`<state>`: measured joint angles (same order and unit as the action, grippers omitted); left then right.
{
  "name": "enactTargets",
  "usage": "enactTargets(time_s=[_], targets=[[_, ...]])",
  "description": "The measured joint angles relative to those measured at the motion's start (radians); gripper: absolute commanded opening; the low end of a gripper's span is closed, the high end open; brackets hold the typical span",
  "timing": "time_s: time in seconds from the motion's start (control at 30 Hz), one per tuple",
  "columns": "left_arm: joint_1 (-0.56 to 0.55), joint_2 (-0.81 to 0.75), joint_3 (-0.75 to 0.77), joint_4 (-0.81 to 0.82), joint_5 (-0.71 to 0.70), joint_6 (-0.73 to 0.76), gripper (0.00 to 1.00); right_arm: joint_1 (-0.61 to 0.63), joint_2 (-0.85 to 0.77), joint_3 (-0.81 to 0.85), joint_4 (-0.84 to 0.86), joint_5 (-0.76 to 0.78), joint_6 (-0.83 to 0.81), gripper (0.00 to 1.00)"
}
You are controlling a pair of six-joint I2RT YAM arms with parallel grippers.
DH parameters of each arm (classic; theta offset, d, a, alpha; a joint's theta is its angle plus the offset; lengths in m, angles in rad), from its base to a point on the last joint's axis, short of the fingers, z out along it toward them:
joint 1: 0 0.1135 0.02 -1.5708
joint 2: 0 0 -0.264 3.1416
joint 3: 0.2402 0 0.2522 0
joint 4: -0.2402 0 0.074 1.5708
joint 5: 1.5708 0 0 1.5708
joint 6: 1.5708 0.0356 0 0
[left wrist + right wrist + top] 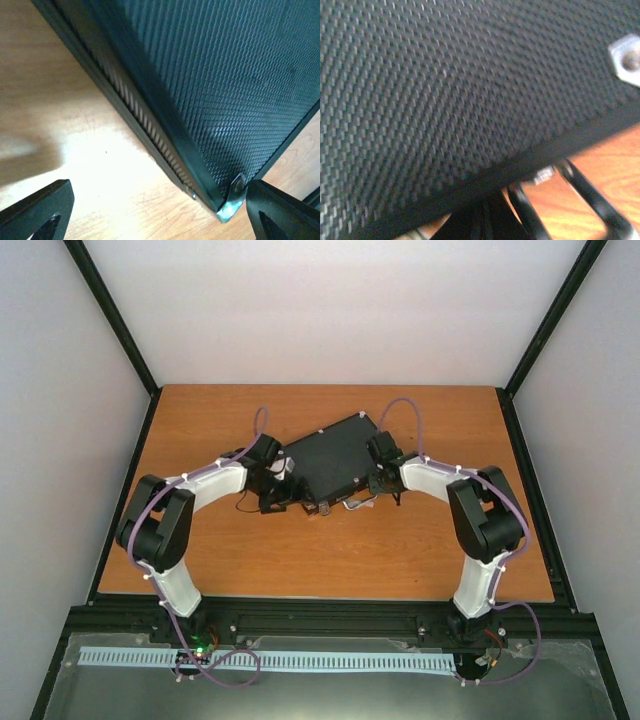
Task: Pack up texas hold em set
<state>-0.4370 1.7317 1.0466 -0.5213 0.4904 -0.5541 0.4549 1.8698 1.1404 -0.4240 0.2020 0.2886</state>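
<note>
No lettering, label, brand mark or number could be read on the black case [335,455] or anywhere else in view.

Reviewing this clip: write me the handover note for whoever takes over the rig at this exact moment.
Left hand: open, its fingers either side of the case's near corner, gripping nothing.
Right hand: shut, at the case's front edge beside the silver handle; nothing visibly held.
Things: the black case lies flat and askew in the middle of the table. Chips, cards and discs are not in view.
Done: the lid is down.
Left: the frames do not show whether the latches are fastened. Check them, close them if needed, then back both arms away.
</note>
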Motion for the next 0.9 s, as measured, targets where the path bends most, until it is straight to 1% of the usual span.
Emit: enactTargets(time_s=[0.1,0.23,0.37,0.47,0.57,0.67,0.9], targets=[[0.0,0.032,0.073,-0.053,-0.032,0.016,0.98,0.008,-0.058,-0.053,0.006,-0.002,-0.014,0.03],[0.0,0.095,0.192,-0.086,-0.055,0.023,0.98,0.051,-0.223,-0.173,-0.007,-0.033,-0.024,0.03],[0.002,0.155,0.301,-0.122,-0.064,0.023,0.98,0.13,-0.367,-0.237,-0.004,-0.114,-0.027,0.03],[0.01,0.185,0.339,-0.158,-0.068,0.023,0.98,0.183,-0.421,-0.269,0.015,-0.188,-0.026,0.03],[0.024,0.208,0.363,-0.175,-0.069,0.024,0.98,0.22,-0.429,-0.32,0.07,-0.263,-0.011,0.03],[0.039,0.222,0.372,-0.175,-0.069,0.025,0.97,0.227,-0.418,-0.373,0.124,-0.322,0.019,0.03],[0.056,0.229,0.355,-0.145,-0.065,0.027,0.97,0.226,-0.284,-0.391,0.334,-0.414,0.106,0.03]])
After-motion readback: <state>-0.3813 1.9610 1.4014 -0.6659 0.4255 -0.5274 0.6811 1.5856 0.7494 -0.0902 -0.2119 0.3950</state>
